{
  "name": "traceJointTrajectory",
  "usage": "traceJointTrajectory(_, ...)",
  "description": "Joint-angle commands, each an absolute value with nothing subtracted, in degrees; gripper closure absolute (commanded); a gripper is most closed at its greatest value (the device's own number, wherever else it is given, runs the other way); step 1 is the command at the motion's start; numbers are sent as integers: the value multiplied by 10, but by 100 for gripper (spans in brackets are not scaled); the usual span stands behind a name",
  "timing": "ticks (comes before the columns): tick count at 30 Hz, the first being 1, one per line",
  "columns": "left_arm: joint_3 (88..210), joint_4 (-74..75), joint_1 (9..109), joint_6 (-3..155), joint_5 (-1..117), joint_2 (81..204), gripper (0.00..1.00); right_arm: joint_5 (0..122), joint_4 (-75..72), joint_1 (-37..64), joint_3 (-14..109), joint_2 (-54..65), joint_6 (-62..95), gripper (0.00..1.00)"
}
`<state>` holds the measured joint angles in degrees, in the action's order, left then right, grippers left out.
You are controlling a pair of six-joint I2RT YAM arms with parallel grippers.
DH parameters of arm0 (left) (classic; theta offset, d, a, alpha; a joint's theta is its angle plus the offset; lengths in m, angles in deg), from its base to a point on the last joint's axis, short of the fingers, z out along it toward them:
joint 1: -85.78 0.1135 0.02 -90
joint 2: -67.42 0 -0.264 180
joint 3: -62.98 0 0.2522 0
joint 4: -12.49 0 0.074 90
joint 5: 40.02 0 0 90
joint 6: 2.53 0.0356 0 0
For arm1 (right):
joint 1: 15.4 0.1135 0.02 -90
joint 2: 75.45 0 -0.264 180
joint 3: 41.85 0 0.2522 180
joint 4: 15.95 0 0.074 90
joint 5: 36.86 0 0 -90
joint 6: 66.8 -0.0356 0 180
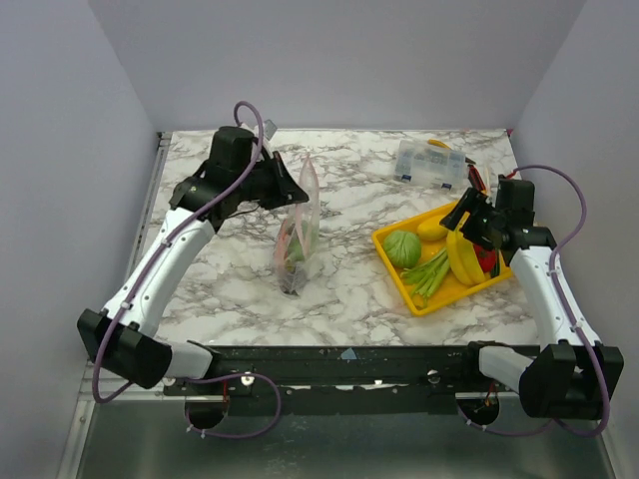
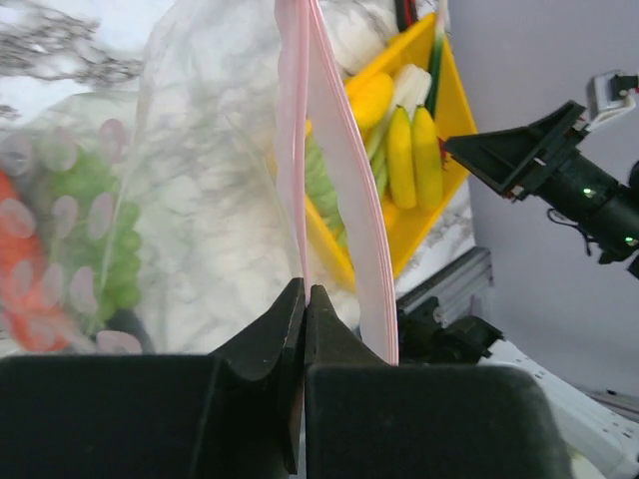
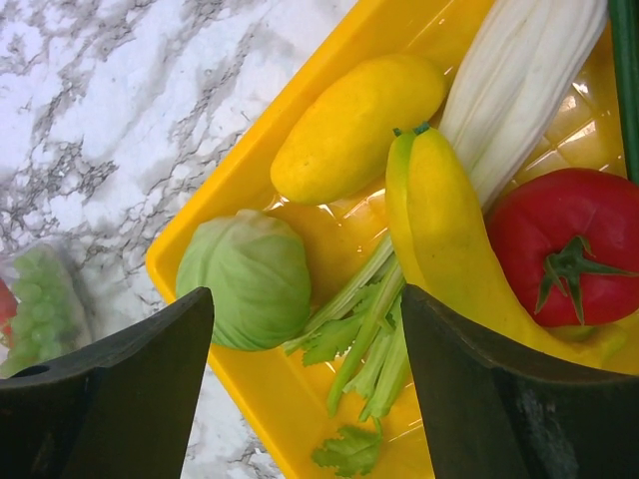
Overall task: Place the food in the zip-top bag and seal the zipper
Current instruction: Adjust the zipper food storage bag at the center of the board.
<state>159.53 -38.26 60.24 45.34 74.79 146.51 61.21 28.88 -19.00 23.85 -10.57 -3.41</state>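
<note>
The clear zip-top bag (image 1: 298,239) stands upright on the marble table. Its pink zipper (image 1: 310,185) runs along the top, with the mouth partly apart. My left gripper (image 1: 297,192) is shut on one side of the zipper strip (image 2: 303,180), as the left wrist view (image 2: 305,291) shows. Green and red food (image 1: 292,254) lies in the bag's bottom. My right gripper (image 1: 458,220) is open and empty, hovering over the tray's food (image 3: 305,292): a green cabbage (image 3: 245,279), bananas (image 3: 439,230), a red tomato (image 3: 564,244) and a yellow fruit (image 3: 354,125). No eggplant shows.
The yellow tray (image 1: 399,284) sits right of the bag and also holds celery (image 3: 369,349) and a white stalk (image 3: 524,90). A rigid clear compartment box (image 1: 431,163) stands at the back right. Walls close in the table's sides and back.
</note>
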Motion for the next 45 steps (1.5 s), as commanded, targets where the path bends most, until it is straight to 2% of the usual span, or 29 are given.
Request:
traceJointTrajectory(1, 1569, -458, 638, 558, 679, 1416, 100, 644, 304, -190, 266, -107, -20, 22)
traceJointTrajectory(9, 1393, -476, 716, 616, 459, 1300, 100, 670, 296, -189, 254, -119, -21, 22)
traceJointTrajectory(15, 1329, -466, 760, 605, 329, 1238, 100, 720, 268, -188, 235, -114, -31, 22)
traceJointTrajectory(23, 1328, -400, 764, 588, 418, 1225, 100, 756, 239, -183, 219, -103, -37, 22)
traceJointTrajectory(31, 1413, -374, 762, 547, 557, 1303, 100, 704, 230, -165, 217, -73, -47, 25)
traceJointTrajectory(38, 1484, -383, 726, 565, 644, 1369, 100, 578, 228, -113, 214, -56, -103, 26)
traceJointTrajectory(45, 1456, -350, 721, 603, 660, 1340, 100, 403, 258, -114, 230, -43, -184, 26)
